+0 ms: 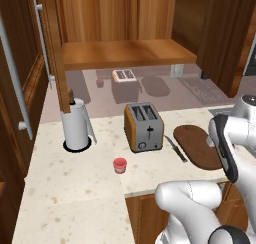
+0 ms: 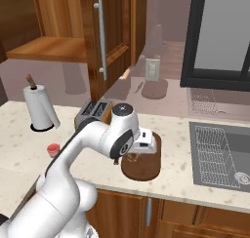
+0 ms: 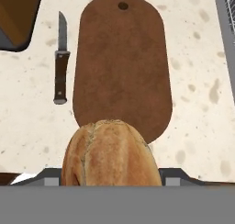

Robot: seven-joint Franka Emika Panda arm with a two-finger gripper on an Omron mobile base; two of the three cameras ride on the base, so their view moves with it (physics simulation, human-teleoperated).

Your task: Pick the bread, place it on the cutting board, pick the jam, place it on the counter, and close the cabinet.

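Observation:
A golden-brown bread [image 3: 109, 155] loaf sits between my fingers, so my gripper [image 3: 111, 175] is shut on it. It hangs just above the near end of the dark oval cutting board [image 3: 121, 62], apart from the wood. The hand [image 2: 141, 143] hovers over the same board [image 2: 149, 171]. The small red jam [image 1: 119, 165] jar stands on the beige counter [image 1: 75, 188] in front of the toaster, also seen at the left as jam [image 2: 52, 149]. The cabinet [image 1: 125, 50] above is open, its door [image 1: 54, 48] swung out.
A steel toaster [image 1: 143, 126] stands mid-counter. A knife [image 3: 61, 62] lies left of the board. A paper towel roll [image 1: 76, 124] stands at the left, under the open door. A sink [image 2: 219, 154] is to the right.

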